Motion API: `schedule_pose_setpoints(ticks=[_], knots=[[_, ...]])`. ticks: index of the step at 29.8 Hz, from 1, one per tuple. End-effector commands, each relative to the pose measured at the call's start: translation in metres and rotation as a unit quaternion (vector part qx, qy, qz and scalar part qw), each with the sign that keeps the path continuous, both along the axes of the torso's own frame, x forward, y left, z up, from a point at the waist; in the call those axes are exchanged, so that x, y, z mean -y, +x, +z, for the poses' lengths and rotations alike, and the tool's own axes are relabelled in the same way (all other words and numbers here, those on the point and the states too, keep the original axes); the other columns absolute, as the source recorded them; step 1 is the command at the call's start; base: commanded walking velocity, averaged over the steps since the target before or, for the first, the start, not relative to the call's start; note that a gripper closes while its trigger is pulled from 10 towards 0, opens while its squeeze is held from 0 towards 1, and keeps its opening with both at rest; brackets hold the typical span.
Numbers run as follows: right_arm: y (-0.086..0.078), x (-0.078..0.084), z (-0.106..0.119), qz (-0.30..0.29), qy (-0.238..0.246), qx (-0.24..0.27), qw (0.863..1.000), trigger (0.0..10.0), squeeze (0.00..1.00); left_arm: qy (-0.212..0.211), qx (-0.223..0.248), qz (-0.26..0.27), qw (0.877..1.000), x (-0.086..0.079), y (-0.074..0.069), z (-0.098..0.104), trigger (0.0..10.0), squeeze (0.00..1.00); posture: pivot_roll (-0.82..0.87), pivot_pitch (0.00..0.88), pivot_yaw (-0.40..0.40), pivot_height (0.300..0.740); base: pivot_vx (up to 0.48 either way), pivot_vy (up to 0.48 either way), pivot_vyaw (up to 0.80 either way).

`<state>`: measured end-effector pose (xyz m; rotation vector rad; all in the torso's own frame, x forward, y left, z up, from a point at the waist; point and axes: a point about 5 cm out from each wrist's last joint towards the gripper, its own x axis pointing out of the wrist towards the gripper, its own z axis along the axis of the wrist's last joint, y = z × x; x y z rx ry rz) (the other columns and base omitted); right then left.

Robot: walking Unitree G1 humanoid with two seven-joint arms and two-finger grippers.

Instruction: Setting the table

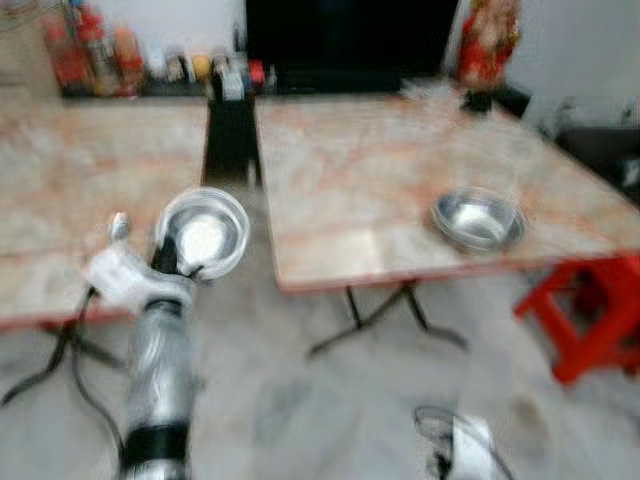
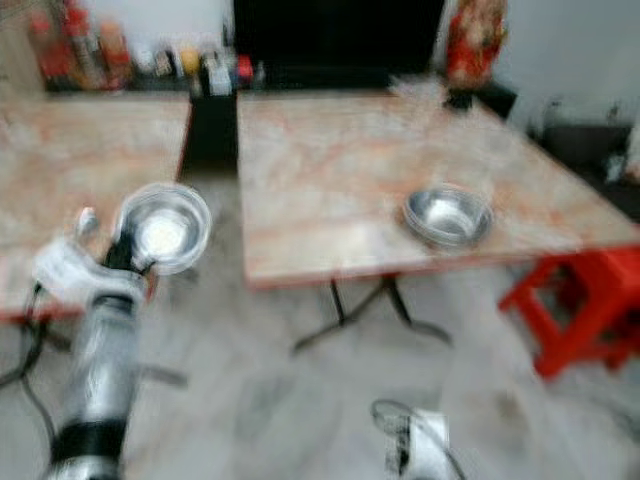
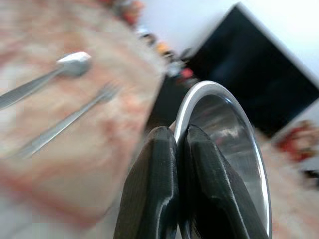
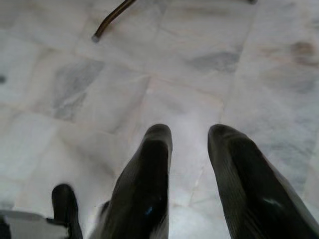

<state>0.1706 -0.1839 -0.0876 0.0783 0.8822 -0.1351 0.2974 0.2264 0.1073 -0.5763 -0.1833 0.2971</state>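
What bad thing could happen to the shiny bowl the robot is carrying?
The left gripper pinches only the rim of the steel bowl, so it might slip and drop to the tiled floor. The bowl also hangs near the edge of the left table, beside a spoon and fork, and could bump them.

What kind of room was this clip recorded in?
Probably a home dining area: two marble-patterned folding tables, a steel bowl set out, a spoon and fork, condiment bottles by the wall. The left hand carries another bowl.
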Motion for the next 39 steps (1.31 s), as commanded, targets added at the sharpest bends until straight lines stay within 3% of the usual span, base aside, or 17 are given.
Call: schedule_pose_setpoints(ticks=[1,3,5,6,9,11,12,13,14,16,24,25,26,31,32,39], knots=[[0.002,0.008,0.002,-0.007,-0.009,0.005,1.000,10.0,0.00,0.012,-0.029,-0.003,1.000,0.002,-0.005,-0.011,10.0,0.00,0.03,0.000,-0.032,0.740,0.000,0.000,0.00],[0.001,0.008,0.002,-0.006,-0.008,0.005,1.000,10.0,0.00,0.021,-0.054,0.000,0.998,-0.003,-0.013,-0.024,10.0,0.00,0.03,0.000,-0.031,0.740,0.000,0.000,0.00],[0.001,0.007,0.001,-0.006,-0.008,0.004,1.000,10.0,0.00,0.043,-0.102,0.005,0.994,-0.011,-0.024,-0.045,10.0,0.00,0.04,0.000,-0.034,0.740,0.000,0.000,0.00],[0.001,0.006,0.001,-0.005,-0.007,0.003,1.000,10.0,0.00,0.059,-0.147,0.002,0.987,-0.018,-0.033,-0.064,10.0,0.00,0.04,0.000,-0.033,0.740,0.000,0.000,0.00],[0.001,0.005,0.001,-0.004,-0.006,0.003,1.000,10.0,0.00,0.075,-0.181,0.002,0.981,-0.022,-0.039,-0.076,10.0,0.00,0.04,0.000,-0.035,0.740,0.000,0.000,0.00],[0.001,0.005,0.001,-0.004,-0.005,0.003,1.000,10.0,0.00,0.077,-0.238,-0.004,0.968,-0.026,-0.050,-0.097,10.0,0.00,0.04,0.000,-0.033,0.740,0.000,0.000,0.00],[0.001,0.004,0.001,-0.004,-0.004,0.004,1.000,10.0,0.00,0.106,-0.308,-0.012,0.945,-0.029,-0.060,-0.116,10.0,0.00,0.04,0.000,-0.032,0.740,0.000,0.000,0.00],[0.002,0.004,0.001,-0.005,-0.003,0.004,1.000,10.0,0.00,0.117,-0.331,-0.029,0.936,-0.027,-0.065,-0.125,10.0,0.00,0.04,0.000,-0.032,0.740,0.000,0.000,0.00],[0.002,0.004,0.001,-0.005,-0.003,0.004,1.000,10.0,0.00,0.117,-0.331,-0.029,0.936,-0.027,-0.065,-0.125,10.0,0.00,0.04,0.000,-0.032,0.740,0.000,0.000,0.00],[0.002,0.005,0.002,-0.007,-0.003,0.005,1.000,10.0,0.00,0.127,-0.389,-0.067,0.910,-0.019,-0.078,-0.146,10.0,0.00,0.03,0.000,-0.029,0.740,0.000,0.000,0.00],[0.003,0.006,0.002,-0.013,-0.005,0.005,1.000,10.0,0.00,0.133,-0.442,-0.098,0.882,-0.005,-0.087,-0.163,10.0,0.00,0.01,0.000,-0.019,0.740,0.000,0.000,0.00],[0.002,0.005,0.002,-0.014,-0.005,0.004,1.000,10.0,0.00,0.133,-0.461,-0.114,0.870,0.002,-0.092,-0.169,10.0,0.00,0.01,0.000,-0.017,0.740,0.000,0.000,0.00],[0.002,0.005,0.001,-0.014,-0.005,0.004,1.000,10.0,0.00,0.134,-0.468,-0.119,0.866,0.003,-0.093,-0.171,10.0,0.00,0.01,0.000,-0.017,0.740,0.000,0.000,0.00],[0.001,0.004,0.001,-0.007,-0.006,0.001,1.000,10.0,0.00,0.145,-0.483,-0.130,0.854,0.007,-0.097,-0.175,10.0,0.00,0.01,0.000,-0.018,0.740,0.000,0.000,0.00],[0.001,0.004,0.001,-0.005,-0.006,0.000,1.000,10.0,0.00,0.151,-0.493,-0.134,0.846,0.009,-0.100,-0.177,10.0,0.00,0.00,0.000,-0.017,0.740,0.307,0.000,0.41],[0.000,0.005,0.001,-0.019,0.000,0.001,1.000,10.0,0.00,0.150,-0.500,-0.137,0.842,0.010,-0.102,-0.179,10.0,0.00,0.00,0.000,-0.015,0.740,0.310,0.000,0.12]])
